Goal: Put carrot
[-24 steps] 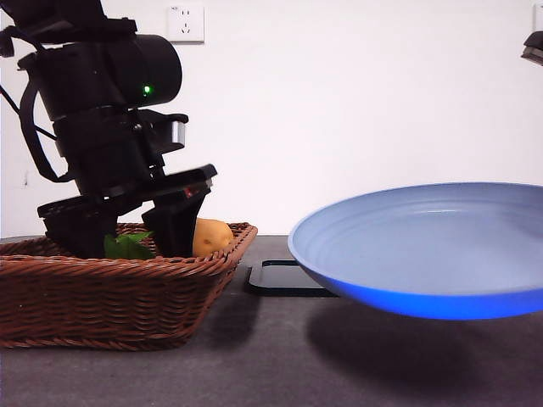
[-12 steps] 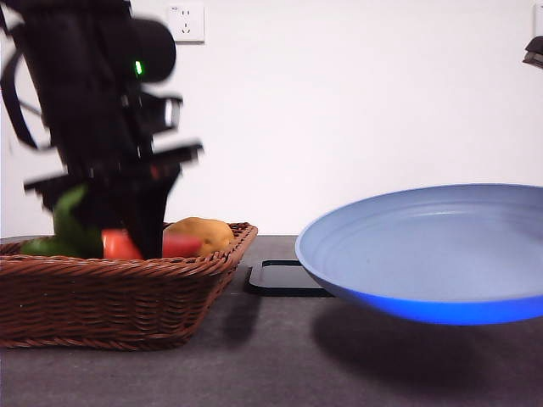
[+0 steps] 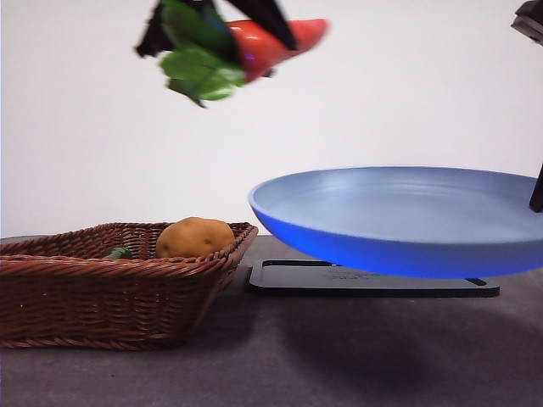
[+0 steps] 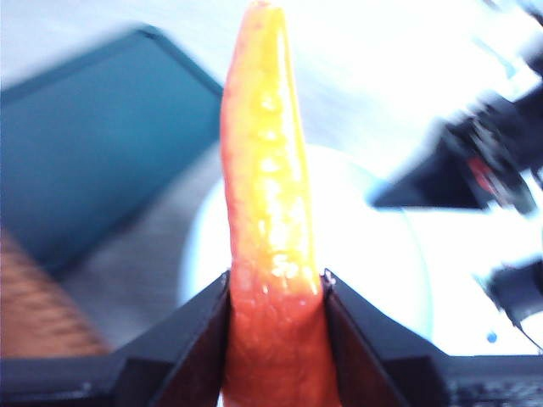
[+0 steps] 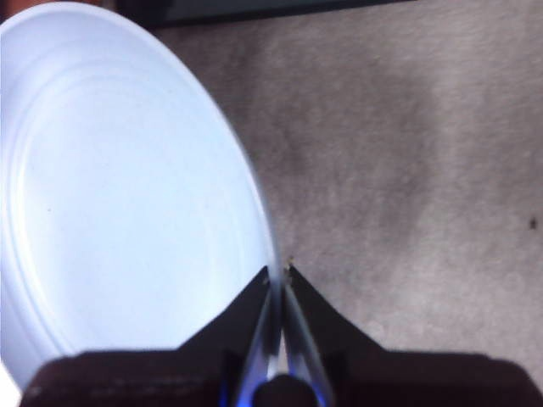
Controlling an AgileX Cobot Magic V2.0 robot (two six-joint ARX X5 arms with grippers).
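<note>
The carrot (image 3: pixel 267 47) is pinched by the left gripper (image 4: pixel 276 292) high above the basket (image 3: pixel 119 288). The plate (image 3: pixel 399 220) is clamped at its rim by the right gripper (image 5: pixel 277 275). Early release would likely miss the plate.

The carrot (image 4: pixel 265 212) looks like moulded plastic, glossy, with a faintly dimpled skin that catches bright highlights along its length; its leaves (image 3: pixel 199 72) are a matt green, soft-looking plastic. The left tool (image 4: pixel 276 292) has smooth, matt black jaws pressed on the carrot's sides. The plate (image 3: pixel 407 225) is smooth and satin blue, with faint concentric ridges in its pale inner face (image 5: pixel 119 195); the right tool (image 5: pixel 278 273) pinches its thin rim between matt black jaws. The basket (image 3: pixel 110 297) is woven brown wicker, rough and ribbed. The potato (image 3: pixel 195 237) is dull yellow-brown, slightly speckled. The table (image 5: pixel 407 170) has a grey, grainy, cloth-like cover. The mat (image 3: pixel 365 280) is flat matt black.
</note>
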